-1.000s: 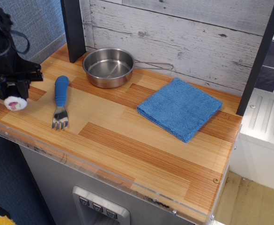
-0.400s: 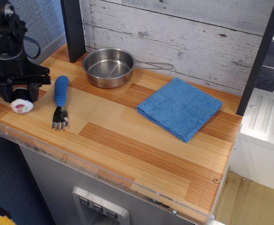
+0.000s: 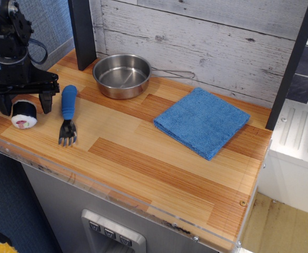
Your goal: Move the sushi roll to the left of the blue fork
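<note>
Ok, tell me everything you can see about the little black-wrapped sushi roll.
The small black-wrapped toy sushi roll lies on its side on the wooden counter, near its left front corner. Its white round end, with a pink-red and green centre, faces the camera. It sits left of the blue-handled fork, between the open fingers of the black gripper, which straddle it.

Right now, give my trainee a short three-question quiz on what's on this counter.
1. True or false: the sushi roll lies to the left of the fork.
2. Multiple choice: what lies in the pan? A) the sushi roll B) the fork C) nothing
3. Fill in: the gripper stands over the sushi roll with its fingers spread ____.

Key:
1. True. The roll lies on the counter near its left edge, apart from the fork.
2. C. The pan is empty; the blue cloth lies to its right.
3. Open, one finger on each side of the roll.
</note>
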You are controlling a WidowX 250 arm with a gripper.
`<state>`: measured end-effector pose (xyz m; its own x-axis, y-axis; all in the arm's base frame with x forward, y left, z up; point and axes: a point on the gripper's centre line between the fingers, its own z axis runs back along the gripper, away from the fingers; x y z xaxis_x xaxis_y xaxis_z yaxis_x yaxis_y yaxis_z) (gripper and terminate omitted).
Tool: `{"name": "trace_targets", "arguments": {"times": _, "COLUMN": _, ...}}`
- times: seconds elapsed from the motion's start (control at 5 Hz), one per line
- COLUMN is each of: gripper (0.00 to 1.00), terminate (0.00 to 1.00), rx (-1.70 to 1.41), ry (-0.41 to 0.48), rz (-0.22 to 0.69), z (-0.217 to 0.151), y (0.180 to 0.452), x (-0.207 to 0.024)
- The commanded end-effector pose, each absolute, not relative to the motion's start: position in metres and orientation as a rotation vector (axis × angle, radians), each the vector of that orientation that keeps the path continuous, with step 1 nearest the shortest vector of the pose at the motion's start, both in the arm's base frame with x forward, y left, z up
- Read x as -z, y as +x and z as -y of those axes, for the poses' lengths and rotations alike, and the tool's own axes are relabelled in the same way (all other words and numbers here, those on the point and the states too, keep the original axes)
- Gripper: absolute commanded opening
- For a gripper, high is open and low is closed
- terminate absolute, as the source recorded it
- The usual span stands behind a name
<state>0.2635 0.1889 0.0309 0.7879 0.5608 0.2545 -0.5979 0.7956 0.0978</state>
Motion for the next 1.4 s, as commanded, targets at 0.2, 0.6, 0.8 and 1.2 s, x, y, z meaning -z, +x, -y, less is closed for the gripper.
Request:
{"name": "trace_targets", "arguments": {"times": 0.2, "gripper": 1.00, "terminate": 0.00, "rx": -0.608, "ry": 0.155, "rz": 0.378, "z": -0.168, "y": 0.284, "x": -0.121}}
{"name": "trace_targets", "arguments": {"times": 0.6, "gripper": 1.00, "terminate": 0.00, "rx": -0.569, "ry": 0.059, "rz": 0.418, "z": -0.150, "y": 0.298, "x": -0.143}}
{"name": "trace_targets", "arguments": {"times": 0.8, "gripper": 1.00, "terminate": 0.00, "rx": -0.569, "ry": 0.059, "rz": 0.418, "z": -0.150, "y": 0.298, "x": -0.143}}
{"name": "trace_targets", "arguments": {"times": 1.2, "gripper": 1.00, "terminate": 1.00, "rx": -0.569, "ry": 0.059, "rz": 0.418, "z": -0.150, "y": 0.298, "x": -0.143}}
